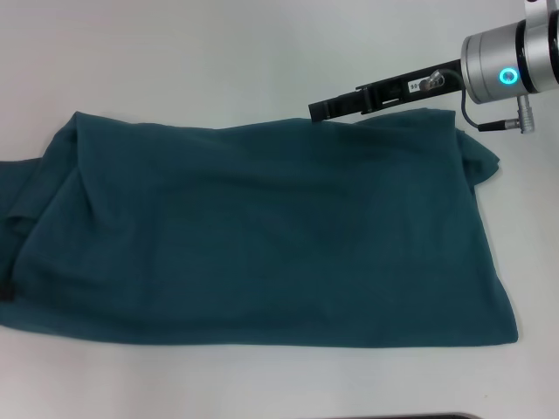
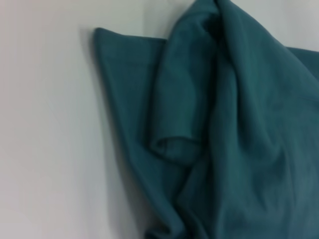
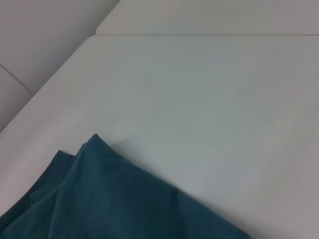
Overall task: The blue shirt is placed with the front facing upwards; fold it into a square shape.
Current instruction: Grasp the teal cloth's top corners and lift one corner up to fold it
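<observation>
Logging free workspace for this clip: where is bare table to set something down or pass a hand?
Bare white table runs along the far side of the blue shirt, left of the right tool. A narrower strip lies along the near hem. The shirt crowds the middle, reaching the view's left edge.

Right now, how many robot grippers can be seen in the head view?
1: the right gripper, at the far edge of the blue shirt. The left gripper is out of view.

The right arm enters from two o'clock in the head view, its silver wrist glowing a cyan ring. The right gripper [image 1: 321, 111] reaches toward nine o'clock, black fingers held low.
</observation>
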`<state>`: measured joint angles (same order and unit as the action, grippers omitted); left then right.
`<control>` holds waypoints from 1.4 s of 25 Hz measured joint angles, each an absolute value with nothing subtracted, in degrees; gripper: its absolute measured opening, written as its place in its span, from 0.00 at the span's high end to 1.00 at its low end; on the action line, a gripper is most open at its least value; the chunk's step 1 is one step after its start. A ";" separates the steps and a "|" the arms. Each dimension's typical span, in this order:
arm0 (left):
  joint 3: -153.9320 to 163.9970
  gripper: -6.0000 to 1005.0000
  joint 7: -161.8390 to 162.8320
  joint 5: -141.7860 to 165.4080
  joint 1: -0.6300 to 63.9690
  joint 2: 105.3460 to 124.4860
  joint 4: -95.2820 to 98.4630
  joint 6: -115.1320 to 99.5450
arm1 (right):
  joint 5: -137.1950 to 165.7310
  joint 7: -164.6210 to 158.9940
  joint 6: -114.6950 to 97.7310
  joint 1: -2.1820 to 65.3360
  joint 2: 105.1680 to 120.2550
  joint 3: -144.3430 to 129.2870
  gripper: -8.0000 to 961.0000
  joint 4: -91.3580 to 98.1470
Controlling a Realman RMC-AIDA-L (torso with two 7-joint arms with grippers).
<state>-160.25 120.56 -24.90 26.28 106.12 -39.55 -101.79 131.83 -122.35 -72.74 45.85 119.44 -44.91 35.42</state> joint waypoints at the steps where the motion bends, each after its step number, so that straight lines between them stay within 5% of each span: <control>1: -160.08 0.42 120.46 -24.76 26.54 106.04 -38.89 -102.01 | 131.83 -122.35 -72.75 45.79 119.44 -44.91 0.36 35.42; 24: -157.82 0.43 120.20 -23.34 26.61 106.63 -37.73 -98.94 | 130.41 -121.87 -74.28 45.25 119.53 -44.91 0.37 35.39; 35: -158.10 0.60 116.46 -23.79 27.08 106.79 -38.11 -100.78 | 130.23 -122.00 -74.35 45.27 119.53 -44.87 0.37 35.51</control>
